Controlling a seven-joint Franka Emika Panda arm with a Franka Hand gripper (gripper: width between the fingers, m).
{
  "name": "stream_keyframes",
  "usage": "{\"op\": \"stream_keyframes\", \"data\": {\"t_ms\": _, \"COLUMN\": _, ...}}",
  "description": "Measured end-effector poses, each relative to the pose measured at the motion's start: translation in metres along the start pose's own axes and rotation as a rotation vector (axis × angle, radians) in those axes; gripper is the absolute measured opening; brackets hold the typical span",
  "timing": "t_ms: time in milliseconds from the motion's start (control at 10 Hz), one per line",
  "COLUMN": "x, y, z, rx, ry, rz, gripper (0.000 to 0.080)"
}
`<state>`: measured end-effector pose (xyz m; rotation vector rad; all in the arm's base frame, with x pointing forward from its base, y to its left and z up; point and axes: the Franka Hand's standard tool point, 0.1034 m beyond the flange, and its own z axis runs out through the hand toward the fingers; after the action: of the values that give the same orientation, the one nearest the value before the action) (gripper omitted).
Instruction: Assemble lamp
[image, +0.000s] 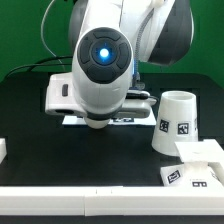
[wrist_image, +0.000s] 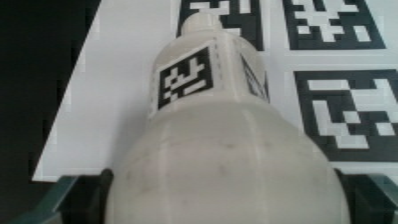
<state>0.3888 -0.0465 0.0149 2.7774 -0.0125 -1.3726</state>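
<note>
Gripper (wrist_image: 199, 200) grips bulb (wrist_image: 214, 150) | wht, tag on neck | over marker board (wrist_image: 107, 100)

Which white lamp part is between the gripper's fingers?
The bulb, round with a neck; the cup-shaped shade and stepped base sit apart, untouched.

exterior: frontal, close on arm (image: 105, 60) | wrist: down, tight over bulb (wrist_image: 210, 140) | shared: marker board (wrist_image: 98, 100)

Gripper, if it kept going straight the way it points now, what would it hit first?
The bulb, already between its fingers; behind that, probably the marker board.
</note>
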Motion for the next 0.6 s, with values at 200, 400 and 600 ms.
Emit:
{"op": "stream_keyframes", "data": {"t_ms": 200, "x": -0.011, "y": -0.003, "z": -0.013, "rx": 0.007, "ry": -0.031, "rz": -0.005, "gripper": 0.0574}}
{"op": "stream_keyframes", "data": {"t_ms": 400, "x": -0.038, "y": -0.009, "z": -0.062, "rx": 0.023, "ry": -0.012, "rz": -0.025, "gripper": 0.0574}}
{"op": "stream_keyframes", "data": {"t_ms": 600, "x": -0.056, "y": 0.000, "z": -0.101, "rx": 0.048, "ry": 0.006, "rz": -0.025, "gripper": 0.0576}}
